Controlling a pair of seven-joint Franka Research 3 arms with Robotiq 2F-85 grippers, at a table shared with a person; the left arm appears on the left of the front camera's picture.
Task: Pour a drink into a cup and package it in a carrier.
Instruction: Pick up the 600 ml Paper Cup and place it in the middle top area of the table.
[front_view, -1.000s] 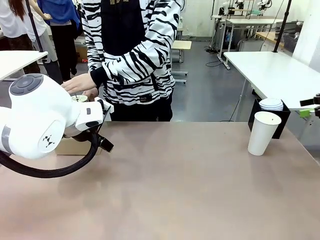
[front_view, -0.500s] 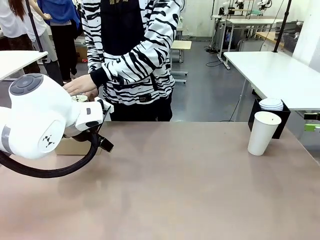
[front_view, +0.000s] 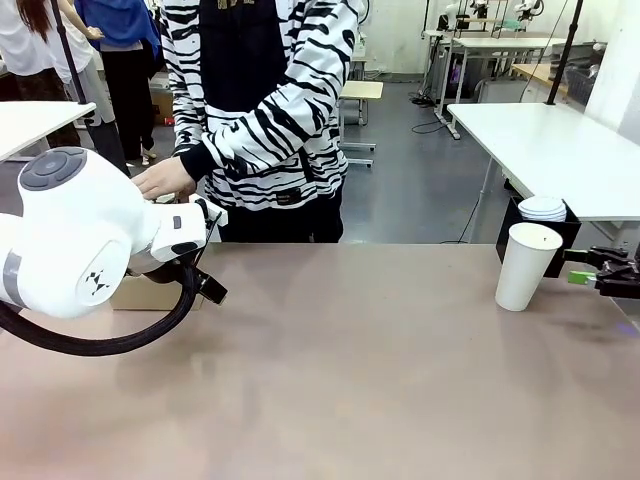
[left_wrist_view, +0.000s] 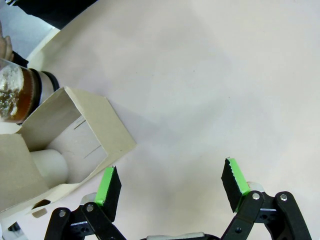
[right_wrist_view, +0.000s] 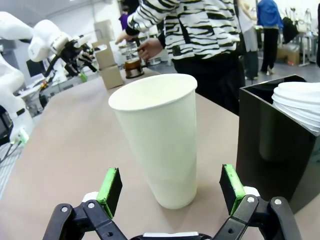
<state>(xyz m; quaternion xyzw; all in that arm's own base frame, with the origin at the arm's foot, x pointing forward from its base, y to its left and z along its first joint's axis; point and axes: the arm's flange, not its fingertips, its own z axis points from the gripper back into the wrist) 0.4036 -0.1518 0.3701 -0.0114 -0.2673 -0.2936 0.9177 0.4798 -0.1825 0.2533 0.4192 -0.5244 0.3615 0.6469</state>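
Left end effector (left_wrist_view: 171, 185) is gaping wide and gripping nothing, its green pads (left_wrist_view: 107, 184) pointing down at the bare counter (left_wrist_view: 210, 75). The left-hand pad is sitting just beside the near corner of the carrier (left_wrist_view: 75, 145); cannot tell if it is touching. The left arm (front_view: 75, 235) is bulking large at the counter's left side, wrist reaching toward the far edge and hiding most of the brown carrier. A glass jug (left_wrist_view: 15, 95) with the dark drink (left_wrist_view: 11, 102) is standing just past the carrier, and the person's hand (front_view: 165, 180) is hovering right at it. Right end effector (right_wrist_view: 171, 184) is also spread wide and empty, fingers lying level and aiming at the cup (right_wrist_view: 157, 140), one pad out to each side of it, not touching. The cup is standing upright with its top open at the right of the counter, just beside a black box (right_wrist_view: 265, 145) holding stacked white lids (right_wrist_view: 300, 102).
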